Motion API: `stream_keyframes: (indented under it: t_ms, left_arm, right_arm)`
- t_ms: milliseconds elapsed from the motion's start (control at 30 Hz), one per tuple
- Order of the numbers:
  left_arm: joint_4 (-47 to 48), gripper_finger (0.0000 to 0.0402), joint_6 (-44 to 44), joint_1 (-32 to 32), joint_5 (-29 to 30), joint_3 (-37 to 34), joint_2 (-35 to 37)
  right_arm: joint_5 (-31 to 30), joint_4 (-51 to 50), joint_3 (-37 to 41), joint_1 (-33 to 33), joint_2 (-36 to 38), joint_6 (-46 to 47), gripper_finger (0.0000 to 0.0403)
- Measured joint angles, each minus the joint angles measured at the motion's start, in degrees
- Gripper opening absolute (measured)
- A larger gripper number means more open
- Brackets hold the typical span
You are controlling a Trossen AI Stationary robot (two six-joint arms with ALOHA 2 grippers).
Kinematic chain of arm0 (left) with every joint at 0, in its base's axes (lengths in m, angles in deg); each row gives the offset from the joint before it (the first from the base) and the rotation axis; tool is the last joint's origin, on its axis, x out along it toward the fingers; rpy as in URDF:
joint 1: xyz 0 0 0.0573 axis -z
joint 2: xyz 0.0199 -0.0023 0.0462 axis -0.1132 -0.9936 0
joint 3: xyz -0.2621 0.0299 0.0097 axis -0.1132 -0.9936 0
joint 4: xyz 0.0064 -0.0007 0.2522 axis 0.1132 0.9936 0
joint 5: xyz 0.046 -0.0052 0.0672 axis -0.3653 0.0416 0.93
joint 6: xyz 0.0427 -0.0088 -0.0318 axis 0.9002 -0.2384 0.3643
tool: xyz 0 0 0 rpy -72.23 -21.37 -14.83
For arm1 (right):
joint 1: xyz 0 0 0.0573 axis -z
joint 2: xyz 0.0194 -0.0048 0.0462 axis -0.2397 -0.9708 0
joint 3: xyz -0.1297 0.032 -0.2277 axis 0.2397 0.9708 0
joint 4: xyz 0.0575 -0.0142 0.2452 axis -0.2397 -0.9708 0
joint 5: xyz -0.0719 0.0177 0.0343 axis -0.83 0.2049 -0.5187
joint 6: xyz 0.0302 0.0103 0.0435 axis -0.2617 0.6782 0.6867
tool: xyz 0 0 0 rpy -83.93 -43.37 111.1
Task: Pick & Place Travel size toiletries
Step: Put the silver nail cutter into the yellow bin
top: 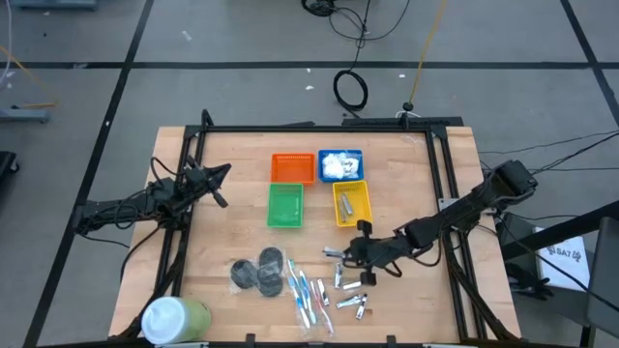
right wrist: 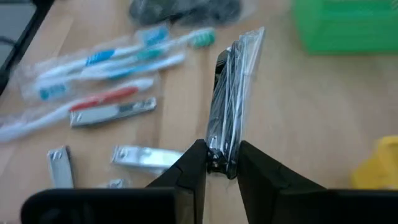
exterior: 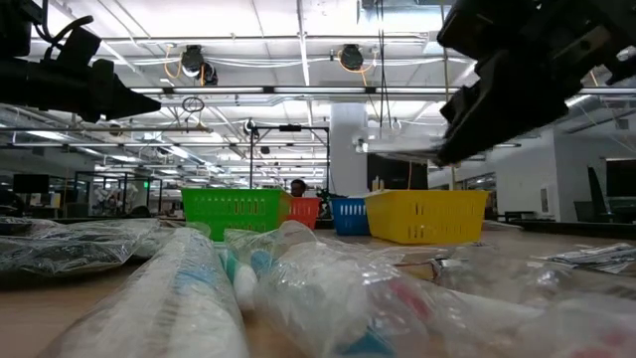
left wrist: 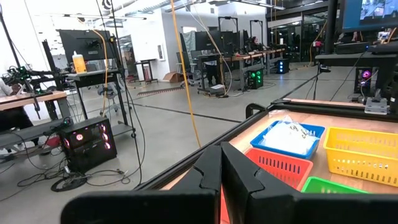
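Observation:
My right gripper hovers over the near-right part of the table, shut on a silver clipper in a clear wrapper. More clippers, slim toothbrushes and dark grey discs lie flat on the wood near it. White packets fill the blue basket, and the yellow basket holds clippers. My left gripper waits shut above the table's left side, touching nothing. My right gripper pinches the wrapped clipper by one end between its two fingers. The clipper runs on from the fingertips, roughly in line with the fingers. It is lifted clear of the table, over bare wood between the loose clippers and the green basket.
An orange basket and a green basket stand mid-table beside the blue and yellow ones. A big white-and-green tub lies at the near-left corner. Black frame rails border the table. Bare wood shows on the right.

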State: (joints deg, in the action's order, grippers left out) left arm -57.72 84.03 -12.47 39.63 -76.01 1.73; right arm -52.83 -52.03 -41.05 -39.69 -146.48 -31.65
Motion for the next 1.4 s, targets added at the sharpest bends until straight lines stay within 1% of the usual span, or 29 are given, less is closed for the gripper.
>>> stream_keyframes:
  t_ms: [167,300,433,567,733,967,1233,1400]
  left_arm:
    - [0.0,0.0001,0.0,0.01,0.0,0.0,0.0]
    - [0.01,0.0001,0.0,0.01,0.0,0.0,0.0]
    - [0.0,0.0001,0.0,0.01,0.0,0.0,0.0]
    - [0.01,0.0001,0.0,0.0,0.0,0.0,0.0]
    - [0.0,0.0001,0.0,0.01,-0.02,0.0,0.0]
    - [0.02,0.0001,0.0,0.0,0.0,0.0,0.0]
    - [0.0,0.0001,0.0,0.0,0.0,0.0,0.0]
    - [0.01,0.0001,0.0,0.01,0.0,0.0,0.0]
  right_arm:
    - [-4.44,-3.86,-0.04,0.0,3.24,0.35,0.0061]
    - [-8.06,-7.77,-0.07,0.59,5.89,3.59,0.0063]
    - [-11.18,-12.73,-0.07,2.4,8.23,8.0,0.0061]
    - [-14.04,-18.05,-0.09,4.86,9.95,9.36,0.0062]
    - [-14.04,-23.15,-0.04,9.81,10.4,9.38,0.0062]
    - [-13.69,-23.13,3.77,15.32,10.42,9.77,0.0064]
    - [-13.32,-18.18,6.77,16.15,10.42,9.54,0.0071]
    - [-10.22,-16.01,6.84,16.11,10.42,9.22,0.0073]
